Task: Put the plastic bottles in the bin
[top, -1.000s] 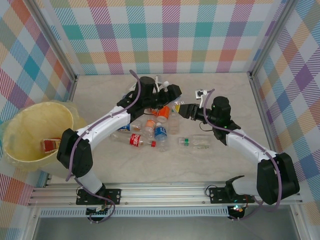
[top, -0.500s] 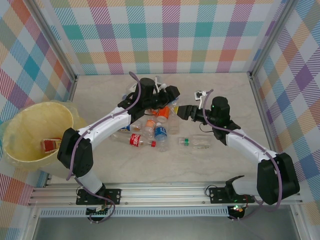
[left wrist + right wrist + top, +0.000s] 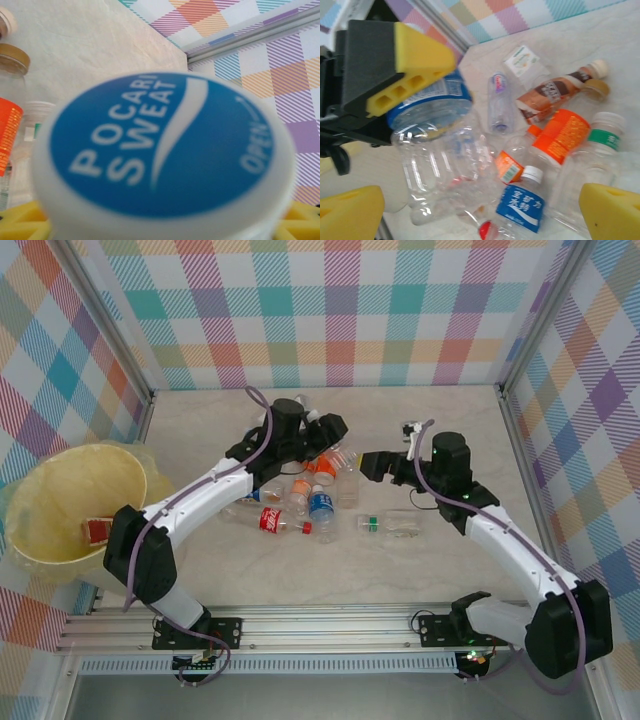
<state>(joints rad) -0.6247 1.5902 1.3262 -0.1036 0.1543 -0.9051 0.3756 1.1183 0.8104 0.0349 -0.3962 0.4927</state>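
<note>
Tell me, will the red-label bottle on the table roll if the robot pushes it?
Probably: the red-label bottle lies on its side, so a sideways push likely rolls it. It looks clear and empty, so likely light and squashy.

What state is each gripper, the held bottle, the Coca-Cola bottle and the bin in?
Left gripper: shut on the Pocari Sweat bottle.
Pocari Sweat bottle: capped, clamped.
Right gripper: open, holding nothing.
Coca-Cola bottle: capped, lying on its side on the table.
Bin: upright, one red-labelled item inside.
</note>
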